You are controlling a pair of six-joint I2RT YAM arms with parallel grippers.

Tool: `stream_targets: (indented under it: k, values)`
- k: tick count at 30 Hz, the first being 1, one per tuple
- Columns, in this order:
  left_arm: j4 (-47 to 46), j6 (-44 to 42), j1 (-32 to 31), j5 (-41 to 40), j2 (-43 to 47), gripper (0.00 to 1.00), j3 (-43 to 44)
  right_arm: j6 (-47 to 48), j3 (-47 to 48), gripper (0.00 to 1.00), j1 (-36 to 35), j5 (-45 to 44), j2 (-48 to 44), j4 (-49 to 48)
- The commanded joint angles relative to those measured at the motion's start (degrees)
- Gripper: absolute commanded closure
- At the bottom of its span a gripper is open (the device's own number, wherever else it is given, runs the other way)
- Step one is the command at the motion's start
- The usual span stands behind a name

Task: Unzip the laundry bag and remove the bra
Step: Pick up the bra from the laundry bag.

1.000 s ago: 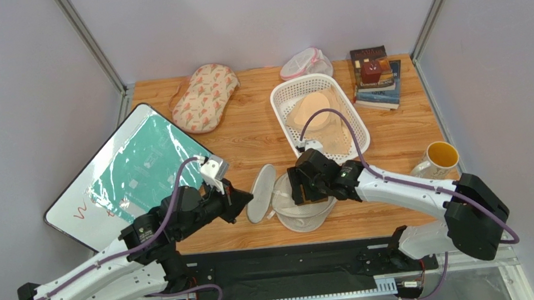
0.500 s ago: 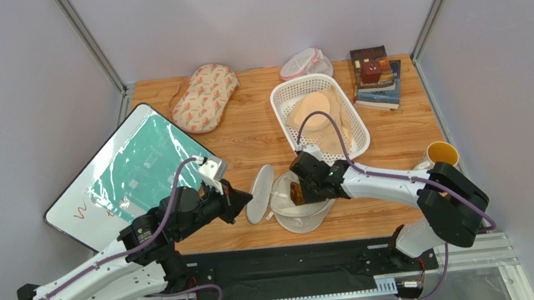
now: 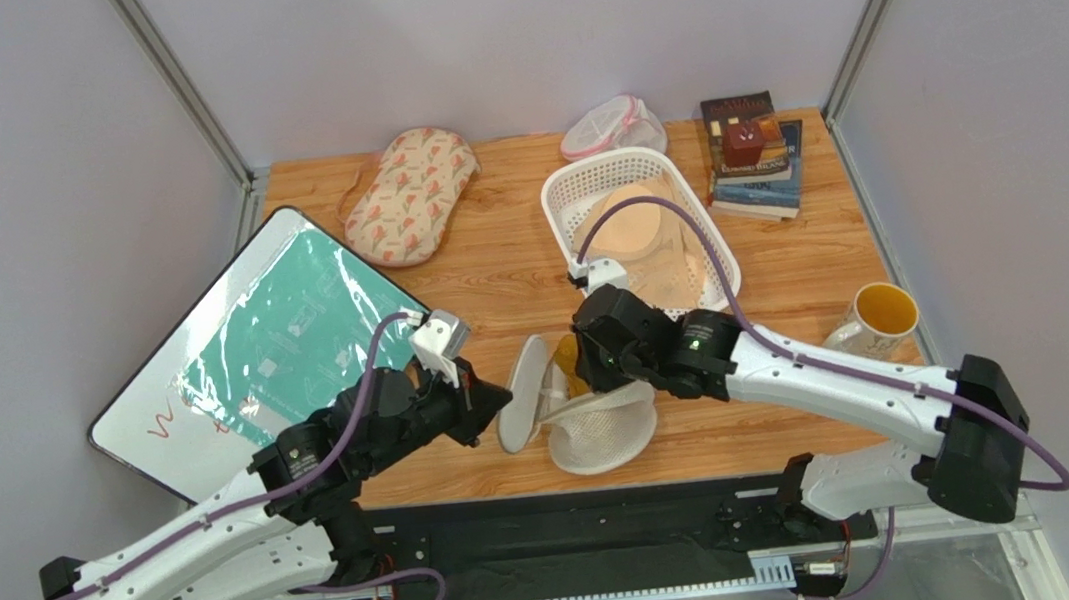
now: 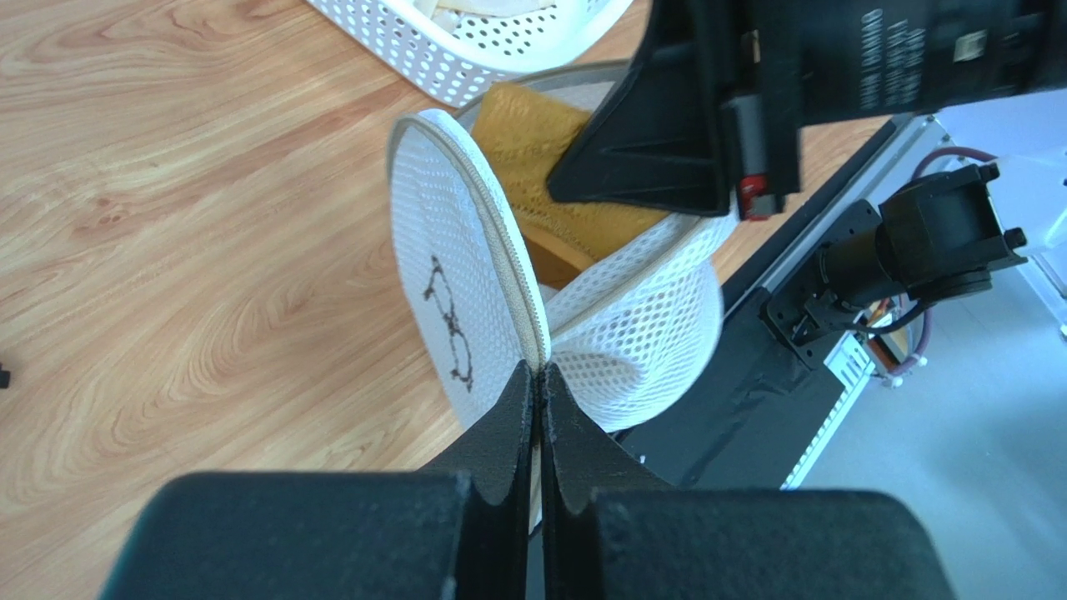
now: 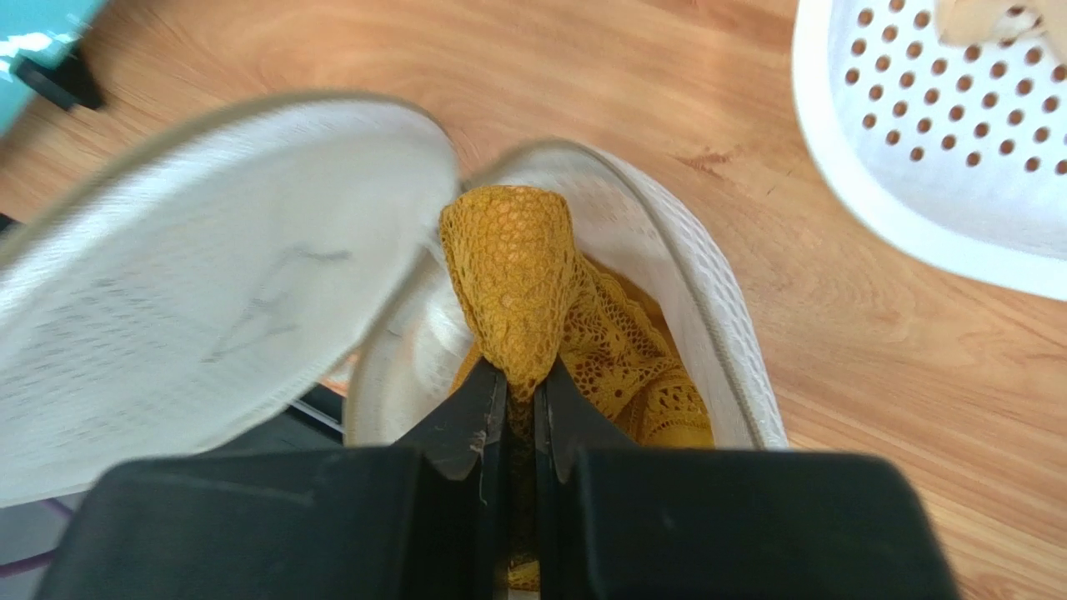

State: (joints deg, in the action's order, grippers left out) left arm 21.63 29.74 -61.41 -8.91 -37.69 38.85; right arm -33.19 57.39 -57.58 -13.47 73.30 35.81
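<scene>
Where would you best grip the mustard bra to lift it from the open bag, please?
Grip the bra by its raised fold, coming from above into the open laundry bag: the fold stands above the rim, the rest lies tucked inside. The right tool pinches there.

A wooden desk [image 3: 492,267] carries a white-framed board [image 3: 274,345] at left, an oval patterned bag [image 3: 411,194], small mesh bag [image 3: 610,127] and stacked books [image 3: 770,190] along the far edge, a white basket [image 3: 601,161] centrally, a mug [image 3: 876,319] at right, and the laundry bag [image 3: 605,436] near-centre.
</scene>
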Motion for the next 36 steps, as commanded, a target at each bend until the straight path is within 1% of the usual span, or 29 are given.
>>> stream_targets:
  k: [1, 5, 7, 9, 12, 15, 16, 17, 20, 25, 27, 28, 31, 36]
  values:
    - [-2.0, 0.9, 0.2, 1.6, -0.6, 1.0, 1.6, -0.2, 0.6, 1.0, -0.2, -2.5, -5.8, -0.7]
    - [-3.7, 1.4, 0.2, 4.0, -1.4, 1.0, 1.2, -1.4, -2.8, 1.0, -0.2, -2.6, -10.5, -7.7]
    - [-4.5, 1.5, 0.2, 5.1, -2.1, 1.0, 1.1, -1.8, -3.4, 1.0, -0.3, -4.5, -11.6, -8.9]
    - [-5.4, 1.6, 0.2, 6.1, -2.6, 1.0, 1.3, -1.4, -2.5, 1.0, -0.2, -7.1, -10.8, -8.3]
    - [-6.2, 1.5, 0.2, 7.9, -3.4, 1.0, 1.5, -0.7, -0.9, 1.0, -0.2, -6.7, -8.9, -7.8]
    - [-9.8, 2.2, 0.2, 11.8, -4.9, 1.0, 0.8, -1.3, -1.5, 1.0, -0.3, -3.4, -7.5, -13.3]
    - [-10.4, 2.3, 0.2, 12.2, -5.7, 1.0, 0.8, -1.8, -1.6, 1.0, -0.3, -3.1, -7.3, -15.8]
    - [-10.8, 2.5, 0.1, 12.9, -6.2, 1.0, 0.8, -2.4, -1.1, 1.0, -0.2, -3.1, -7.1, -16.4]
    - [-9.9, 2.3, 0.1, 12.0, -7.0, 1.0, 0.5, -2.1, 0.9, 1.0, -0.2, -3.6, -6.8, -16.4]
    - [-7.2, 2.0, 0.1, 9.0, -5.6, 1.0, -0.2, -1.4, 4.0, 1.0, -0.2, -5.6, -9.9, -15.7]
    - [-6.9, 2.0, 0.1, 9.0, -4.7, 1.0, -0.8, -1.9, 3.6, 1.0, -0.2, -6.3, -12.5, -15.9]
    - [-6.3, 2.0, 0.1, 7.2, -4.3, 1.0, -0.9, -1.9, 3.4, 1.0, -0.2, -6.3, -13.3, -16.6]
    - [-5.5, 1.7, 0.1, 7.3, -4.3, 1.0, -1.2, -2.8, 2.0, 1.0, -0.2, -6.8, -16.9, -18.4]
    - [-5.1, 1.9, 0.1, 6.8, -4.3, 1.0, -1.9, -4.2, -1.0, 1.0, -0.2, -10.3, -21.0, -20.3]
